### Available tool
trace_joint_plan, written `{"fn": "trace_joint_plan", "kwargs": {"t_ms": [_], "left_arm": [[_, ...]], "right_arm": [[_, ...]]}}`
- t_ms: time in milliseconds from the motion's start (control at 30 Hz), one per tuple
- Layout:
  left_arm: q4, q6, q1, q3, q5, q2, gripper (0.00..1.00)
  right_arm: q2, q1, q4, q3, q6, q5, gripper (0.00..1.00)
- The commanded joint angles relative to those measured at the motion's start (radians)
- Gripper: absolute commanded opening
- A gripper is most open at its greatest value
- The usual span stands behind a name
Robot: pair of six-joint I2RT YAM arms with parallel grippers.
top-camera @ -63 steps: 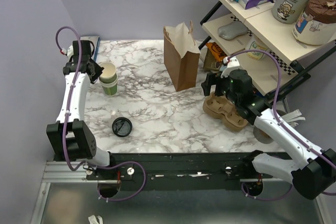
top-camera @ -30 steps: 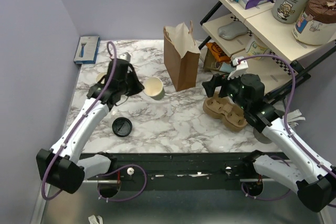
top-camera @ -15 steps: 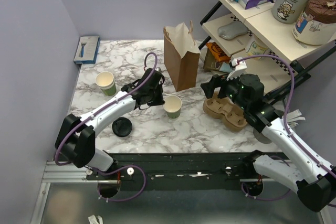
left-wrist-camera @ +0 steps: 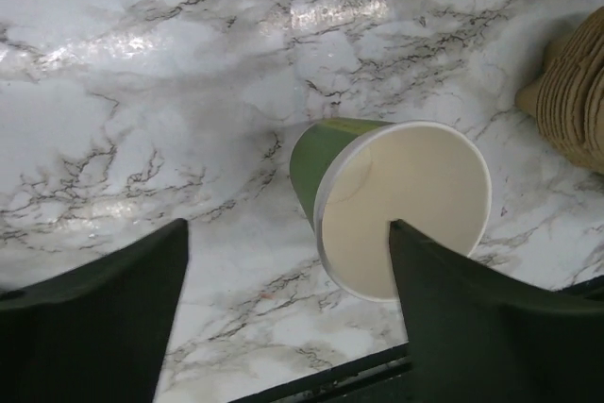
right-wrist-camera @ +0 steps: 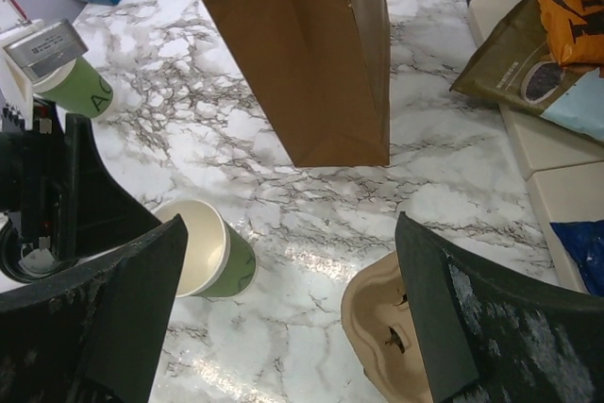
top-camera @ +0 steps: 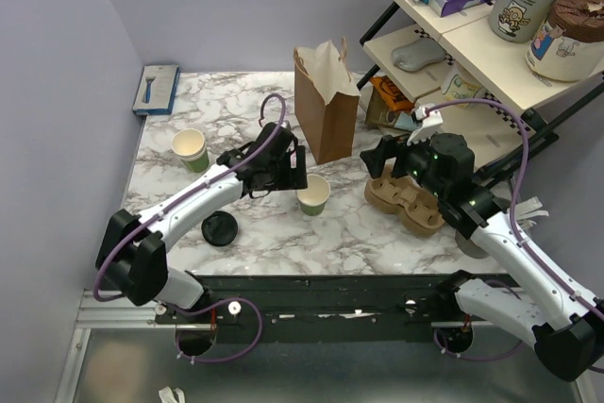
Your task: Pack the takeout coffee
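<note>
left wrist: left pincer (left-wrist-camera: 286, 231) spread, empty, beside green cup (left-wrist-camera: 401, 200); right pincer (right-wrist-camera: 291, 224) spread, empty.

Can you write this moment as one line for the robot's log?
left gripper: open, empty, beside green cup | green cup: upright, lidless, before paper bag | black lid: on table | right gripper: open, empty

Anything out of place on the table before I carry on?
The black lid lies bare on the table near the front edge, on neither green cup: the centre cup and the left cup both stand open. No spill shows.
</note>
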Motion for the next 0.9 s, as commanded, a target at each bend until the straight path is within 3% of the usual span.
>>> {"fn": "trace_joint_plan", "kwargs": {"t_ms": [0, 133, 200, 267, 367, 567, 800, 867], "left_arm": [[-0.117, -0.033, 0.001, 0.013, -0.177, -0.153, 0.99], [-0.315, -0.223, 0.061, -0.039, -0.363, -0.281, 0.99], [-0.421, -0.324, 0.118, -0.085, -0.384, -0.363, 0.99], [-0.479, -0.360, 0.243, -0.177, -0.367, -0.448, 0.99], [-0.510, -0.426, 0.349, -0.286, -0.355, -0.557, 0.99], [-0.418, -0.458, 0.400, -0.435, -0.316, -0.672, 0.99], [-0.285, -0.464, 0.432, -0.523, -0.249, -0.574, 0.99], [-0.207, -0.438, 0.434, -0.547, -0.207, -0.563, 0.94]], "right_arm": [[0.009, 0.005, -0.006, -0.006, -0.021, -0.113, 1.00], [0.038, 0.024, 0.008, 0.008, -0.041, -0.193, 1.00], [0.059, 0.050, 0.011, 0.019, -0.064, -0.190, 1.00], [0.086, 0.106, 0.011, 0.046, -0.092, -0.161, 1.00], [0.142, 0.140, 0.000, 0.080, -0.092, -0.147, 1.00], [0.165, 0.154, 0.014, 0.085, -0.089, -0.172, 1.00], [0.150, 0.154, 0.017, 0.070, -0.086, -0.164, 1.00], [0.144, 0.154, 0.017, 0.062, -0.089, -0.163, 0.99]]}}
